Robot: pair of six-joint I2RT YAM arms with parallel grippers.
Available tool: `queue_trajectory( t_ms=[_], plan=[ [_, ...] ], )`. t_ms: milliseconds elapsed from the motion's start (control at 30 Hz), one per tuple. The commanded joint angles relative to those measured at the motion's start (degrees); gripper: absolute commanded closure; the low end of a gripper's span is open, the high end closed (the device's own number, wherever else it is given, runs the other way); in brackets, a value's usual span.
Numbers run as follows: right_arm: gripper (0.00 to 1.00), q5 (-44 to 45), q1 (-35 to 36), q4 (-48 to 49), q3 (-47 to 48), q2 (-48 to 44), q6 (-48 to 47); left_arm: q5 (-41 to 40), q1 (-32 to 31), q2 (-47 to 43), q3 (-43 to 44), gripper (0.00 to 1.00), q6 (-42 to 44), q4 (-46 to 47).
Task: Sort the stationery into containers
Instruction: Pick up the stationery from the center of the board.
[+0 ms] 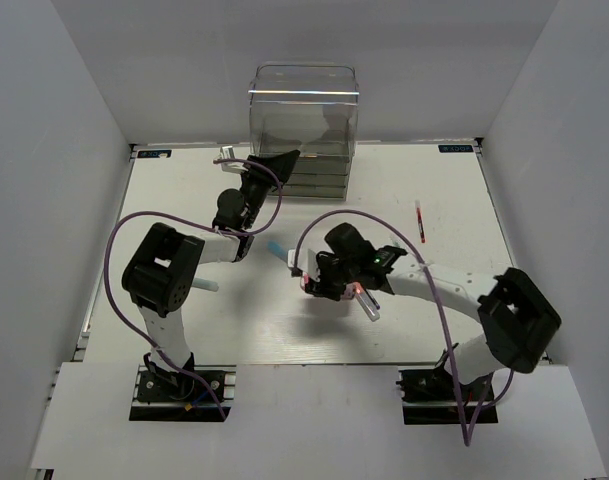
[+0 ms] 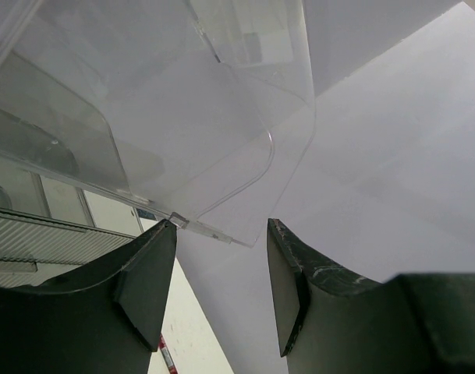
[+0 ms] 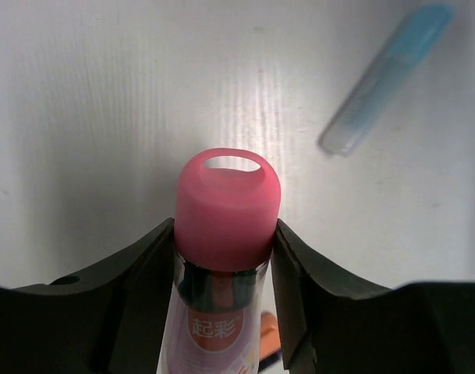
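Note:
My right gripper [image 1: 315,286] is shut on the stubby pink-red tube [image 3: 226,209], gripping it just below its pink cap above the table. A blue-capped white marker [image 1: 275,250] lies just left of it and shows in the right wrist view [image 3: 384,78]. An orange-tipped clear pen [image 1: 369,305] lies under the right wrist. A thin red pen [image 1: 420,220] lies at the right. My left gripper [image 1: 281,159] is open and empty at the front left corner of the tall clear box [image 1: 304,120]. In the left wrist view the box's clear wall [image 2: 182,117] fills the space above my fingertips [image 2: 163,241].
A pale mint bar [image 1: 206,287] lies by the left arm's base. A small clear item [image 1: 227,155] lies at the far left edge. White walls close in the table on three sides. Purple cables loop over both arms.

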Motion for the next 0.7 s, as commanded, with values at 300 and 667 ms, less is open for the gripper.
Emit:
queue_trajectory(
  t_ms=[300, 667],
  plan=[
    [1.00, -2.74, -5.95, 18.52, -10.62, -11.94, -20.73, 0.79, 0.47, -2.45, -0.23, 0.40, -0.08, 5.44],
    [1.00, -6.15, -12.29, 23.12, -5.56, -9.23, -22.95, 0.79, 0.47, -2.98, -0.23, 0.40, -0.08, 5.44]
  ],
)
